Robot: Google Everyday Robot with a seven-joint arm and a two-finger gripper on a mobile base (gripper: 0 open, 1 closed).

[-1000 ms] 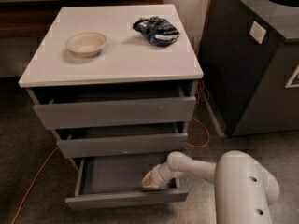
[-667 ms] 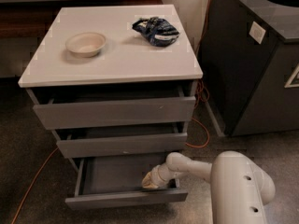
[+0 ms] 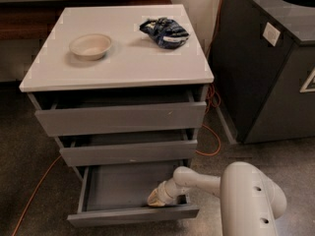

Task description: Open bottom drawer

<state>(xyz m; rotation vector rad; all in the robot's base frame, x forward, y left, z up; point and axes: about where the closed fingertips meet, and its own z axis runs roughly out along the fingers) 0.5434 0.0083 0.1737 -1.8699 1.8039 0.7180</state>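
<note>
The white-topped cabinet [image 3: 123,68] has three grey handleless drawers. The bottom drawer [image 3: 133,214] is pulled well out, and its shallow grey tray [image 3: 123,186] shows empty inside. The middle drawer [image 3: 128,154] and the taller top drawer [image 3: 120,118] are each slightly ajar. My gripper [image 3: 156,198] reaches in from the lower right and sits inside the bottom drawer, low against the inner side of its front panel, right of centre. My white arm [image 3: 246,195] fills the lower right corner.
A cream bowl [image 3: 90,45] and a blue crumpled bag [image 3: 165,32] lie on the cabinet top. A dark grey bin [image 3: 266,63] stands close on the right. An orange cable [image 3: 209,146] runs on the floor behind and beside the cabinet.
The view of the cabinet is unchanged. The gripper has moved slightly lower and sideways in the bottom drawer, and the drawer is out a little further than before.
</note>
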